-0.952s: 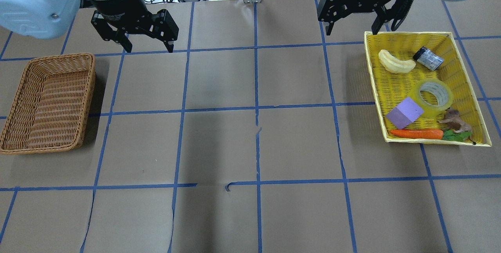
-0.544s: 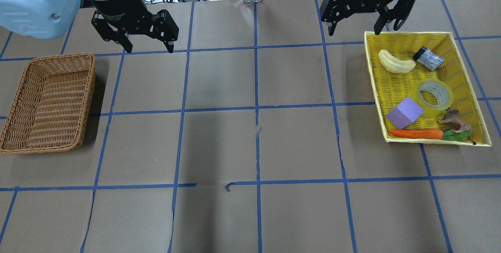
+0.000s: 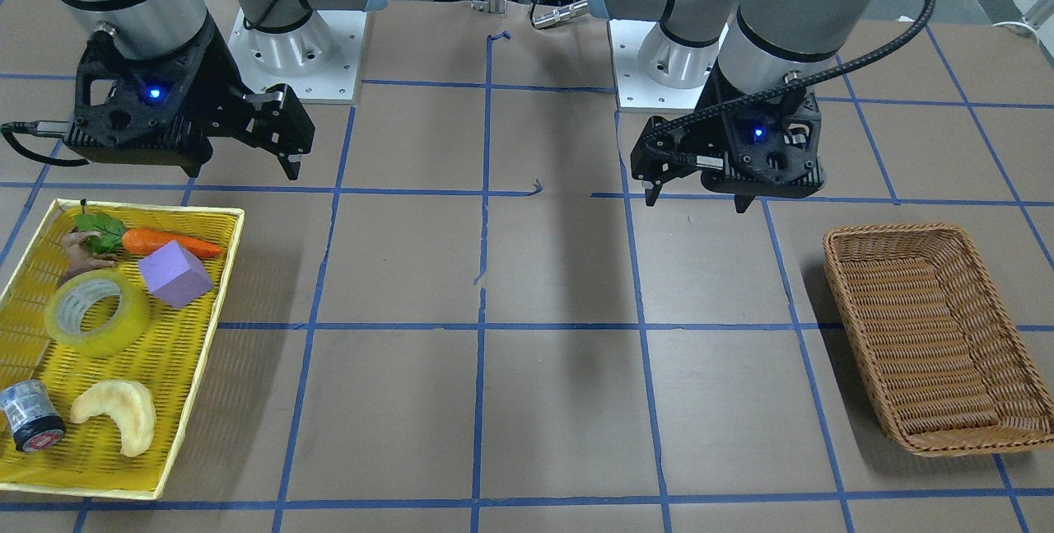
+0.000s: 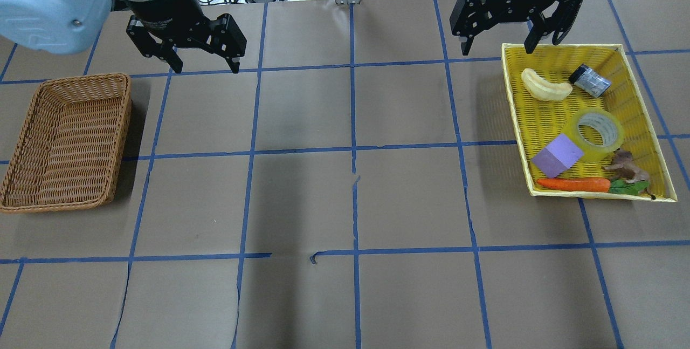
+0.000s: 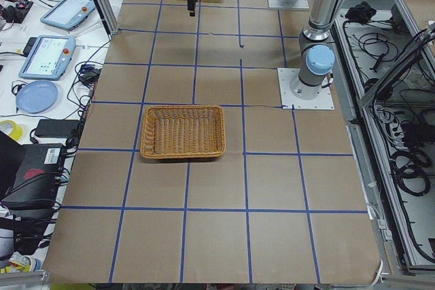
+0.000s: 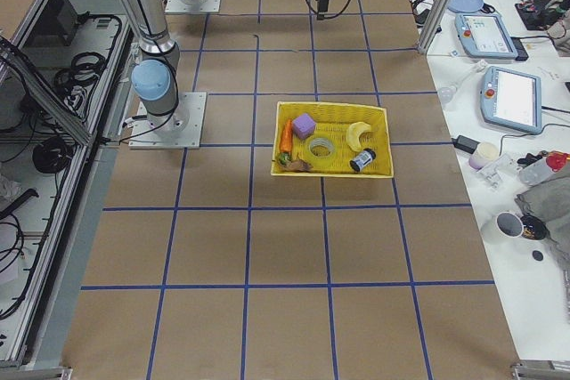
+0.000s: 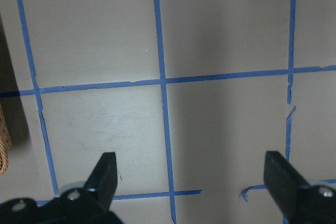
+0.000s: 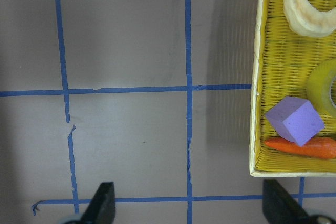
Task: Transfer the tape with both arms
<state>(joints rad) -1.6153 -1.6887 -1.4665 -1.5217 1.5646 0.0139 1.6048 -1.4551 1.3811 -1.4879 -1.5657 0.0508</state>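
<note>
The tape [image 4: 597, 128], a translucent yellow roll with a whitish core, lies flat in the yellow tray [image 4: 513, 111]. It also shows in the front view [image 3: 97, 312] and at the right edge of the right wrist view [image 8: 326, 88]. My right gripper [image 4: 496, 49] is open and empty. It hovers above the tray's far left corner, well short of the tape; its fingers [image 8: 105, 203] frame bare table left of the tray. My left gripper [image 4: 205, 68] is open and empty, hovering over the table beyond the wicker basket [image 4: 121, 138]; its fingers [image 7: 107, 171] show bare table.
The tray also holds a purple cube [image 4: 558, 155], a carrot [image 4: 574, 184], a pale banana-shaped piece [image 4: 545, 86], a grey cylinder [image 4: 590, 80] and a brown toy animal [image 4: 625, 165]. The wicker basket [image 3: 833, 257] is empty. Blue tape lines grid the brown table.
My right gripper has moved to the right, closer to the yellow tray's far corner, still open. The left arm and the objects have not moved.
</note>
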